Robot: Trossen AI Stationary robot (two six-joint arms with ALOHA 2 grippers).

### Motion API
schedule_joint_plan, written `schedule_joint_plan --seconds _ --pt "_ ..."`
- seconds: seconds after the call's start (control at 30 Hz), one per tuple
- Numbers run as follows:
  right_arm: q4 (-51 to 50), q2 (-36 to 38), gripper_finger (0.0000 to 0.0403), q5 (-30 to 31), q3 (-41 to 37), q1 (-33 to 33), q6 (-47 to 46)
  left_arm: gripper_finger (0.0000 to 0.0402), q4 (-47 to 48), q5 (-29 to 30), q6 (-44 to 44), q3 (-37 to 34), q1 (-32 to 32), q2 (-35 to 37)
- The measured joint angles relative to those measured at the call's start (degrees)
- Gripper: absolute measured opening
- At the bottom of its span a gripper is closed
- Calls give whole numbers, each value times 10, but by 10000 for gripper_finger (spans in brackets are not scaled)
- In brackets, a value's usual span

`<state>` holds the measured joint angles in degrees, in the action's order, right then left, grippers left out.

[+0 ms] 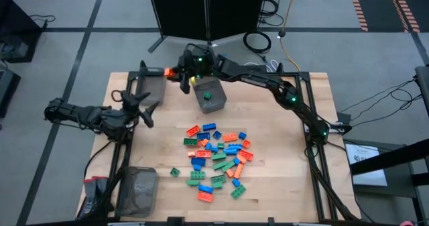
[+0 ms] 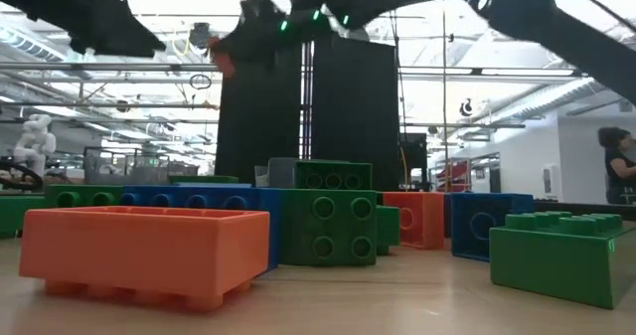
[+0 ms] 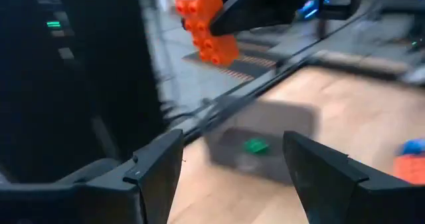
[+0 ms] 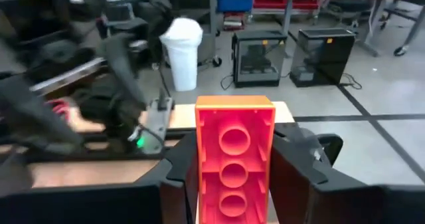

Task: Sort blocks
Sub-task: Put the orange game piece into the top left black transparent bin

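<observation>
My right gripper point(image 1: 172, 72) reaches across the table's far side and is shut on an orange block point(image 1: 165, 71), held in the air beside the far-left dark bin point(image 1: 153, 86). The same block shows in the left wrist view point(image 3: 207, 24) and in the right wrist view point(image 4: 234, 151). A second bin point(image 1: 213, 100), at the far middle, holds one green block point(image 1: 207, 95). Several orange, green and blue blocks point(image 1: 218, 160) lie in a loose heap at the table's centre. My left gripper point(image 1: 146, 110) hovers open at the left edge, with nothing between its fingers point(image 3: 159, 164). My right gripper pinches the orange block by its two long sides point(image 4: 199, 164) between its two fingers point(image 4: 295, 164). The fingers lie nearly level, coming from the table's right, across the block. The block's hollow underside faces the wrist camera. Its free end sticks out below the fingers, lifted clear.
A third dark bin point(image 1: 137, 189) stands at the near left corner. One green block point(image 1: 175, 172) lies apart, left of the heap. Bare wood shows between the heap and the far bins. A black cabinet point(image 1: 204, 8) stands behind the table's far edge.
</observation>
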<state>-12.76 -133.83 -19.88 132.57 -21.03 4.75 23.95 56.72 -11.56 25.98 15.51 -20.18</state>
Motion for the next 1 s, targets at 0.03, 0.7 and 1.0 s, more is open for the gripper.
schedule_joint_plan --seconds 0.03,0.7,1.0 --pt "-22 14 116 0 0 4 11 257 -30 -22 16 -5 0 10" --pt "-78 103 116 -26 0 139 109 257 -378 -333 299 -77 -2 34" --pt "-52 90 116 -27 0 159 129 257 -421 -339 299 -77 -2 -5"
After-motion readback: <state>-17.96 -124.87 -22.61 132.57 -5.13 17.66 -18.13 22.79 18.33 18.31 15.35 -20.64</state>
